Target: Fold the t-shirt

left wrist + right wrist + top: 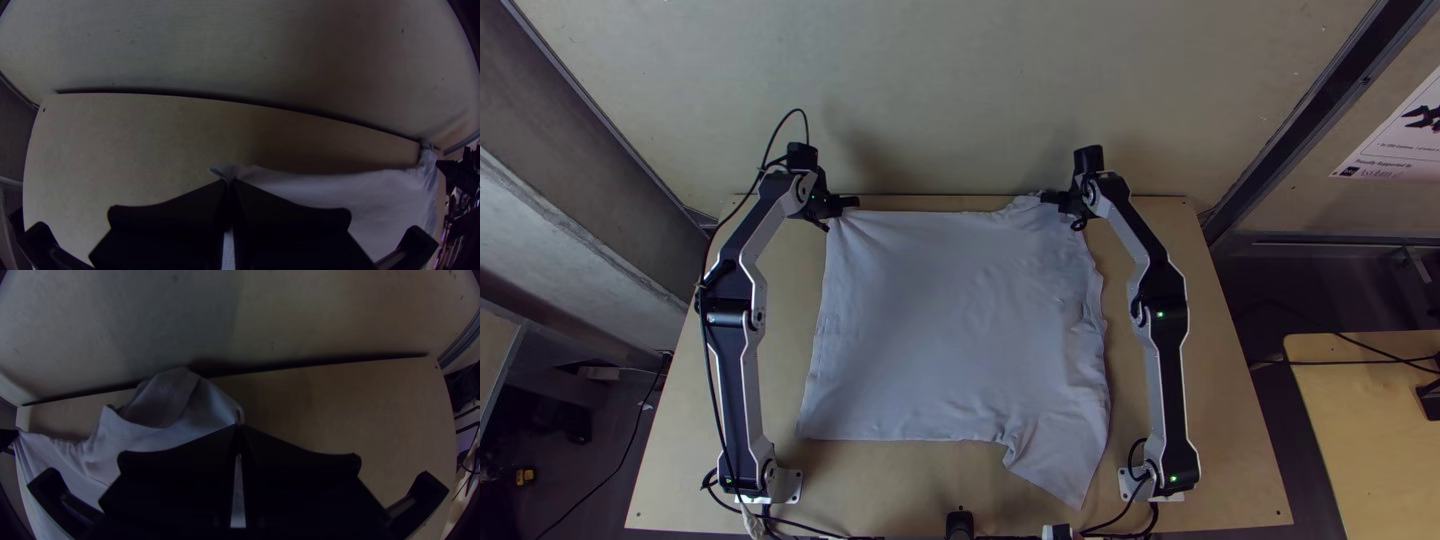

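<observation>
1. With the left gripper [229, 183] we're pinching a corner of the t-shirt [950, 320] at eleven o'clock; with the right gripper [239, 426], another at one.
2. It's lying mostly spread on the worktop [1225, 430]; we're expecting light, soft, limp cloth.
3. We're favouring these corner holds.

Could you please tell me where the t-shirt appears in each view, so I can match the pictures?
Top view: the t-shirt lies mostly spread across the middle of the table.
Left wrist view: it runs from the left gripper toward the other gripper.
Right wrist view: it runs from the right gripper toward the other gripper.
Shared landmark: the table's far edge, beyond the shirt.
</observation>
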